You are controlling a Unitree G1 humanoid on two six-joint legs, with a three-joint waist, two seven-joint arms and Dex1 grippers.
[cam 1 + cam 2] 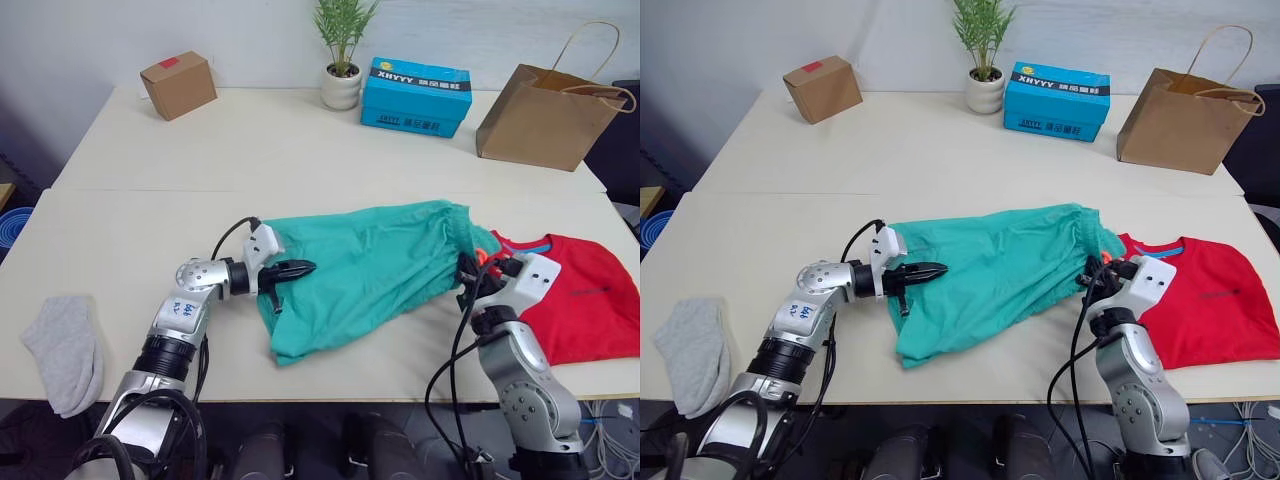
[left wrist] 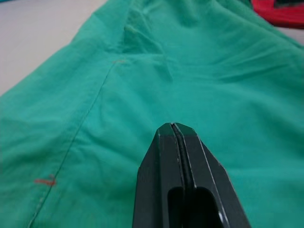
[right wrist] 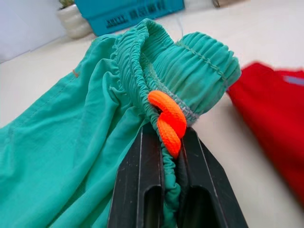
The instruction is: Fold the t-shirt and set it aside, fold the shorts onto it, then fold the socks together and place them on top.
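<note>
The teal shorts (image 1: 370, 270) lie spread across the middle of the front table, with the elastic waistband (image 3: 199, 76) bunched up at their right end. My right gripper (image 1: 470, 270) is shut on that waistband, and the orange drawstring (image 3: 167, 118) is pinched at its fingertips (image 3: 142, 142). My left gripper (image 1: 298, 268) is shut and rests over the left part of the shorts (image 2: 142, 71) with no cloth between its fingers. The red t-shirt (image 1: 585, 295) lies flat at the right, just beyond the right gripper. A grey sock (image 1: 65, 350) lies at the front left edge.
Along the back of the table (image 1: 300, 140) stand a small cardboard box (image 1: 178, 84), a potted plant (image 1: 342, 60), a blue box (image 1: 416, 95) and a brown paper bag (image 1: 545, 115). A bare stretch of table lies between the sock and the shorts.
</note>
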